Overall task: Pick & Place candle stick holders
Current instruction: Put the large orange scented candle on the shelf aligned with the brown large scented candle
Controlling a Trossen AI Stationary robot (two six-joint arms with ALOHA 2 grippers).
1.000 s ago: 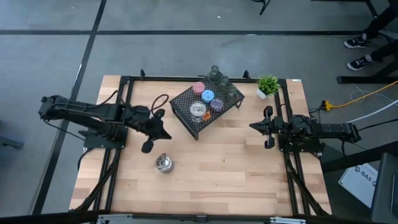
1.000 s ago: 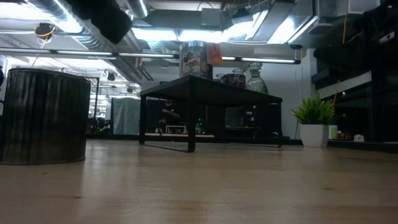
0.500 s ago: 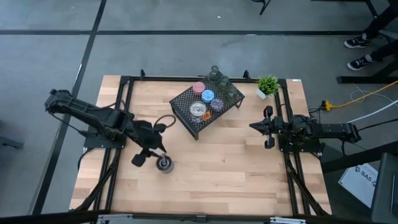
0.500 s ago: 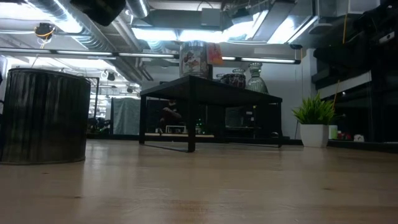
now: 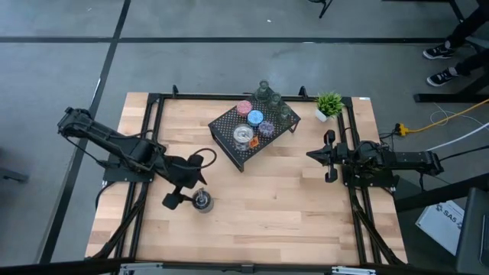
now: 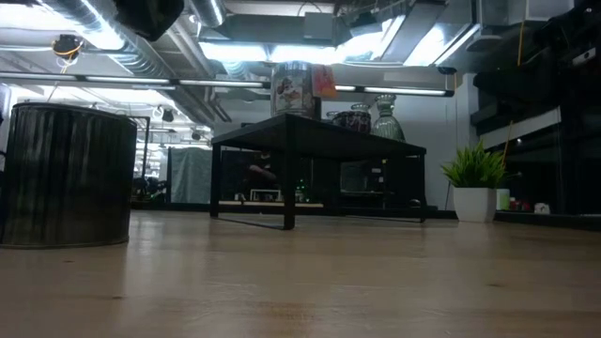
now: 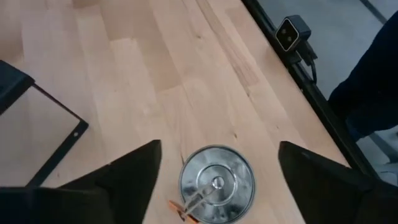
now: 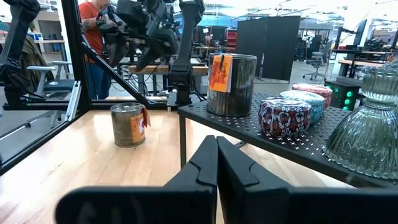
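Your left gripper (image 7: 214, 171) has changed the most over the last second: it has swung away from the black wire-mesh rack (image 5: 252, 131) toward the near part of the table (image 5: 290, 214), moved above the lone silver candle stick holder (image 5: 202, 202), and spread its jaws from shut to wide. In the left wrist view you see the two dark fingers (image 7: 134, 171) standing apart on either side of the shiny disc, with its centre post and a small orange tag showing between them — nothing is gripped yet. The fingers have not reached the holder's wall yet; they are still above it.

That reads as the approach for a pick: this silver holder sits alone on the bare wood, well apart from the rack, and it is the one piece not yet grouped with the others. On the rack you still have the second silver holder (image 5: 243, 135), the pink cup (image 5: 244, 108), the blue cup (image 5: 255, 117), the purple cup (image 5: 267, 127) and the glass holders (image 5: 269, 98) at the far edge.

Your right gripper (image 8: 216, 163) has not moved — it waits near the table's right side, jaws pressed together, empty, looking across at the rack. The small potted plant (image 5: 329, 104) stands at the far right corner, out of the way.

My judgement: you need to lower and centre the jaws around the disc's wall before closing — its polished rim could slip.
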